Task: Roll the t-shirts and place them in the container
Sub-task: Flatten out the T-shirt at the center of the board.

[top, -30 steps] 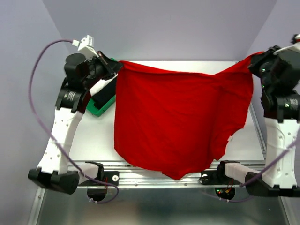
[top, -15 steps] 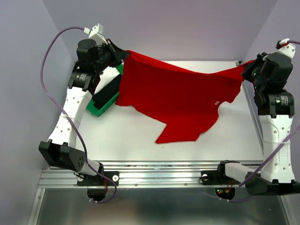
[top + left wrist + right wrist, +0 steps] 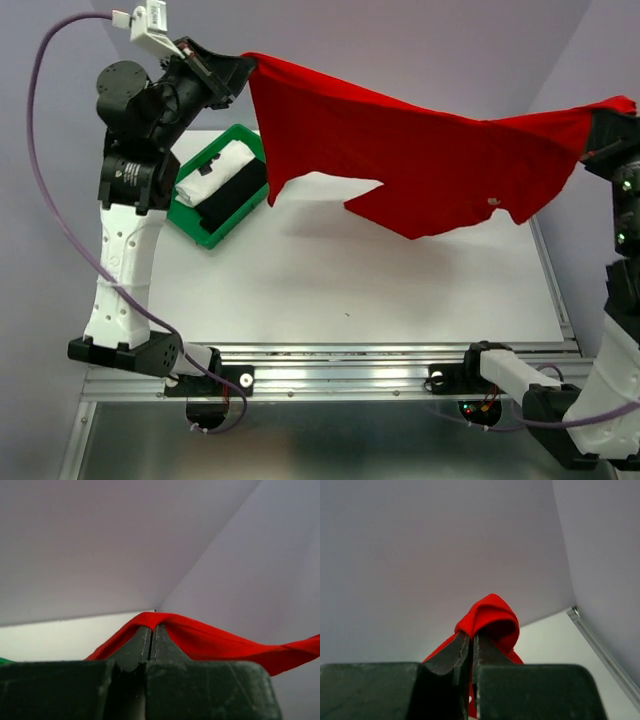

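Note:
The red t-shirt [image 3: 420, 165] hangs stretched in the air between both arms, above the far half of the white table [image 3: 350, 280]. My left gripper [image 3: 243, 68] is shut on its upper left corner, high at the back left; the cloth drapes over the closed fingers in the left wrist view [image 3: 200, 637]. My right gripper [image 3: 598, 118] is shut on the right corner at the far right edge; a bunched fold of red cloth [image 3: 490, 617] caps its tips. The shirt's lower edge hangs free with a small white tag [image 3: 492, 201].
A green tray [image 3: 205, 232] at the back left of the table holds a white roll [image 3: 215, 172] and a black roll [image 3: 232, 198]. Purple walls close in the back and sides. The metal rail with the arm bases [image 3: 330, 378] runs along the near edge.
Both arms have lifted the shirt off the table and swung it up and back. It hung down over the near edge a second ago; now it is stretched high and the tray is uncovered.

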### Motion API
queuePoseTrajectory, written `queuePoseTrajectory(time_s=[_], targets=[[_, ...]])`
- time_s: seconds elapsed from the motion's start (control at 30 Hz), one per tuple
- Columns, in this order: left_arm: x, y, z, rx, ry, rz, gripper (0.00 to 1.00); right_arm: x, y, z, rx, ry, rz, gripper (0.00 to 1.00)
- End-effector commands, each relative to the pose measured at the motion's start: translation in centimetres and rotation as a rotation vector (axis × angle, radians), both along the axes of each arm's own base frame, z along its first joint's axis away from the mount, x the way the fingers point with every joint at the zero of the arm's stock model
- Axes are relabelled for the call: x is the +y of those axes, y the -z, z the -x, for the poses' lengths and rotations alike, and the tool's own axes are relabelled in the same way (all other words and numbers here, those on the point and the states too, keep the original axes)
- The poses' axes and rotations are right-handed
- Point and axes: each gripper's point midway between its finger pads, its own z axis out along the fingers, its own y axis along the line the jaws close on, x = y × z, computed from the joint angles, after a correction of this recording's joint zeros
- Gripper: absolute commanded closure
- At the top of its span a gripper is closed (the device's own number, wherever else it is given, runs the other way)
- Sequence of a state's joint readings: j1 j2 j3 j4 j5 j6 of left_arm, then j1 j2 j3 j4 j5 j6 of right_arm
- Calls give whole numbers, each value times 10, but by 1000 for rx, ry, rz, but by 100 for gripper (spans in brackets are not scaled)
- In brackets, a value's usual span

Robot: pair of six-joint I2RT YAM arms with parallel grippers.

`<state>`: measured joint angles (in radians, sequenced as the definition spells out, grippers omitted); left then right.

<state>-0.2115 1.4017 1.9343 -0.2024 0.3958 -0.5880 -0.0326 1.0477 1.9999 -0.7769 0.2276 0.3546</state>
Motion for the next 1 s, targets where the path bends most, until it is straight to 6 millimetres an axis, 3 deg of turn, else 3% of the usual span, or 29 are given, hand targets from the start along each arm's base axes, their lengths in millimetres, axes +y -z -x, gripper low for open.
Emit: queuePoseTrajectory(time_s=[0.0, 0.13, 0.37, 0.6, 0.77, 0.87, 0.9, 0.97], targets=[[25, -91, 86, -265, -27, 50, 100, 9, -60, 72, -201, -36, 47, 99], [41, -120, 136, -355, -66, 70, 100, 22, -85, 117, -311, -90, 72, 99], [62, -146, 206, -464, -105, 104, 100, 33, -98, 173, -423, -142, 74, 99], [71, -156, 244, -513, -117, 107, 100, 33, -102, 215, -492, -135, 54, 99], [68, -152, 235, -497, -117, 87, 100, 30, -96, 213, -475, -121, 36, 99], [60, -135, 208, -446, -101, 66, 100, 22, -80, 198, -410, -80, 15, 99], [55, -117, 185, -389, -94, 52, 100, 16, -74, 193, -387, -52, 4, 99], [44, -100, 164, -352, -52, 42, 100, 9, -54, 178, -312, -12, -13, 99]])
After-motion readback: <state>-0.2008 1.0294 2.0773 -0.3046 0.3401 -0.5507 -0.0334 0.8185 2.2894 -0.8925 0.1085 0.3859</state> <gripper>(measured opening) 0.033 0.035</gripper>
